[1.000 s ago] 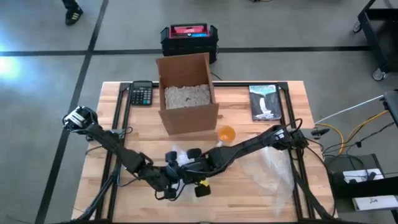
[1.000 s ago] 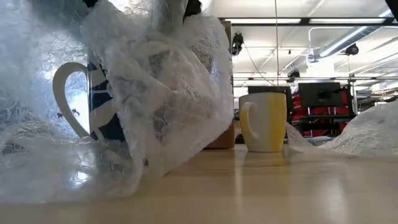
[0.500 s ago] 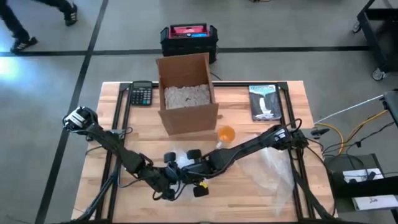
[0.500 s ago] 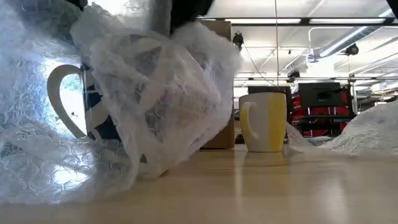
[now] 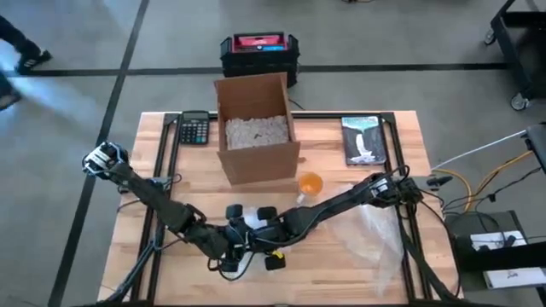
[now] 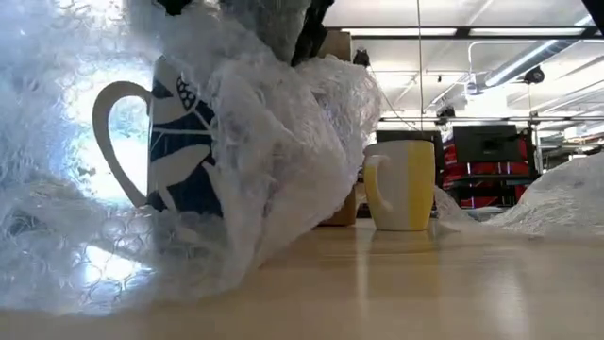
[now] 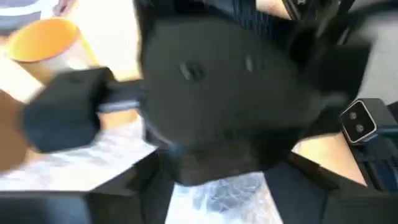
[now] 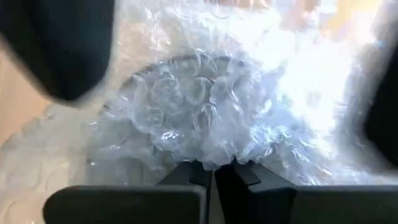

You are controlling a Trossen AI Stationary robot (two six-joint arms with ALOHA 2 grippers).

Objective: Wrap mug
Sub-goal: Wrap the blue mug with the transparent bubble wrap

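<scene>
The blue-and-white mug stands upright near the front edge of the wooden table, between the two arms, its vertical axis plumb and its handle turned clear of the bubble wrap that is draped over its rim and one flank while the patterned side near the handle is bare. The right gripper is directly above the mug, its fingers pinched together on a fold of the bubble wrap over the mug's mouth; the left gripper sits just beside it on the left side, so close that the left wrist view is filled by the other arm's dark body, and whether its fingers are open or closed I cannot tell. Both are about equally near the mug; the uncovered handle side is what the next fold has to reach, judging by how the wrap lies. Open room lies toward the front and left of the table; behind stand the cardboard box and the yellow mug, close together, and a spare sheet of wrap lies to the right
</scene>
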